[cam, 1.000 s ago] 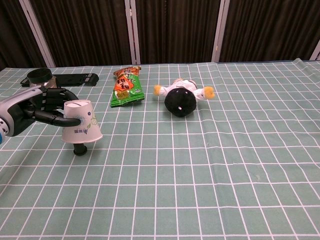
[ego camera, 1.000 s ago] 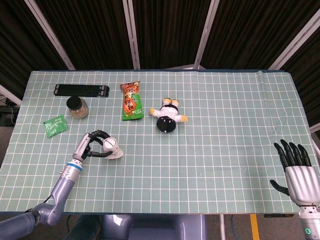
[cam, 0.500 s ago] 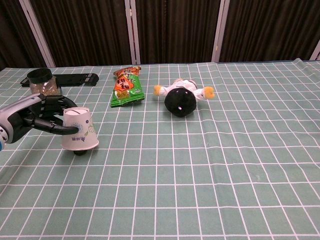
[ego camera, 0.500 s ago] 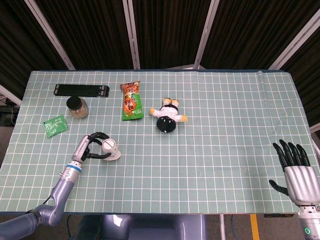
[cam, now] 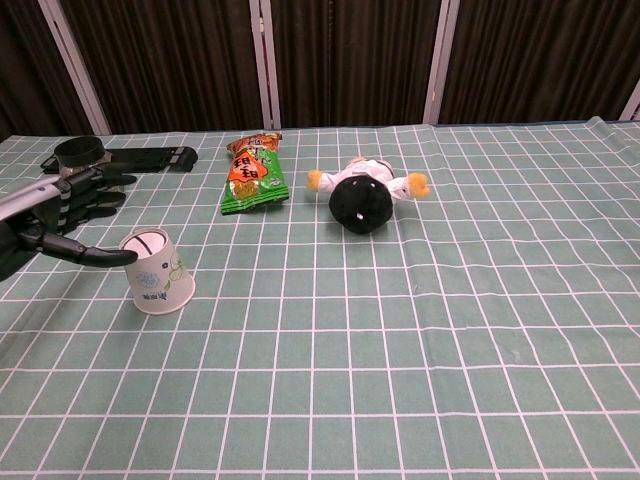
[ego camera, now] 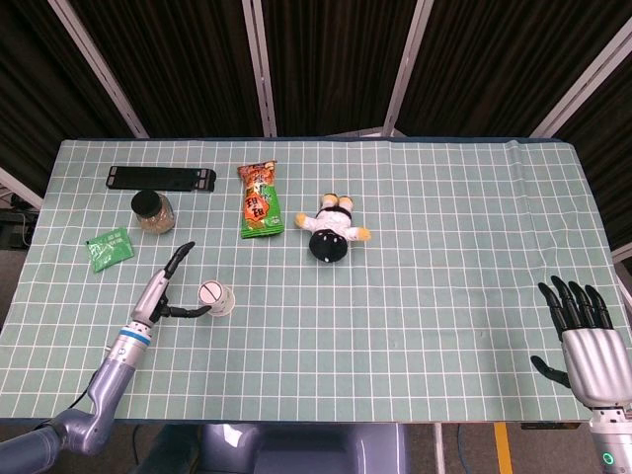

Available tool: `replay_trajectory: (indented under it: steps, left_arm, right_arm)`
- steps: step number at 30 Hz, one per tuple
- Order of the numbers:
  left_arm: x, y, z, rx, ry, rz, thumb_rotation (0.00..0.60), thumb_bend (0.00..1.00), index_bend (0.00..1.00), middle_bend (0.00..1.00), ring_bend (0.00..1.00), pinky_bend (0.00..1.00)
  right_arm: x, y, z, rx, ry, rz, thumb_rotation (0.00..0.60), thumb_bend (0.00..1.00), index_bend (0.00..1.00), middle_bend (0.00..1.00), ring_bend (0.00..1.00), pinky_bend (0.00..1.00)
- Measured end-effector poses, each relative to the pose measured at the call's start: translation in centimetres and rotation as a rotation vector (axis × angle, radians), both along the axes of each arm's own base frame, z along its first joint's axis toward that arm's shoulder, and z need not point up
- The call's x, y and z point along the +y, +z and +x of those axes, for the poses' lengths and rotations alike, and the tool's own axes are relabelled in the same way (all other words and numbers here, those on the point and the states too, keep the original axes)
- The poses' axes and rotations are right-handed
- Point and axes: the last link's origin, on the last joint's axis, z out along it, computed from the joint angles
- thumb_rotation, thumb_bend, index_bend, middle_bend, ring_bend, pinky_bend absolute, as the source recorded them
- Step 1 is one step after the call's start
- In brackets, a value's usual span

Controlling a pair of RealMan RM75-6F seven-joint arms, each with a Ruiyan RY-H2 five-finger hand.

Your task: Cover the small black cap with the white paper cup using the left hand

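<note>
The white paper cup (ego camera: 216, 297) (cam: 157, 272) stands upside down on the green checked cloth at the left. The small black cap is hidden; no part of it shows in either view. My left hand (ego camera: 168, 289) (cam: 62, 214) is just left of the cup with its fingers spread apart and holds nothing; its thumb tip reaches close to the cup's top, and I cannot tell if it touches. My right hand (ego camera: 585, 336) hovers at the table's front right corner, fingers spread, holding nothing.
A glass jar (ego camera: 153, 211) and a green packet (ego camera: 110, 248) lie behind the left hand. A black bar (ego camera: 161, 178), a snack bag (ego camera: 260, 200) and a plush doll (ego camera: 333, 229) lie farther back.
The left hand lowered the tilted cup flat over the black cap, then let go and spread its fingers. The right hand has hardly moved.
</note>
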Motion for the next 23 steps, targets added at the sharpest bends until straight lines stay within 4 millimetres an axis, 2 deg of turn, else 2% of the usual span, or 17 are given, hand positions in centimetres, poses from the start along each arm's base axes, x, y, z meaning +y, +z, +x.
replay_trajectory:
  steps: [7,13,20,23]
  left_arm:
    - [-1.6,3.6,-0.1,0.183,-0.111,0.152,0.600,0.02,0.00,0.00,0.00,0.00]
    - [-3.9,6.6,-0.4,0.477,-0.153,0.252,0.600,0.02,0.00,0.00,0.00,0.00]
    - [-9.1,11.3,-0.1,0.823,-0.078,0.342,0.600,0.02,0.00,0.00,0.00,0.00]
    - [-11.3,13.7,-0.8,0.924,-0.010,0.379,0.600,0.02,0.00,0.00,0.00,0.00]
  right_arm:
    - [0.3,0.2,0.4,-0.009,0.014,-0.003,0.600,0.00,0.00,0.00,0.00,0.00]
    - [0.6,0.4,0.7,-0.025,0.033,-0.005,0.600,0.00,0.00,0.00,0.00,0.00]
    - [0.6,0.5,0.8,-0.036,0.055,0.000,0.600,0.00,0.00,0.00,0.00,0.00]
    - [0.7,0.5,0.9,-0.042,0.066,0.005,0.600,0.00,0.00,0.00,0.00,0.00]
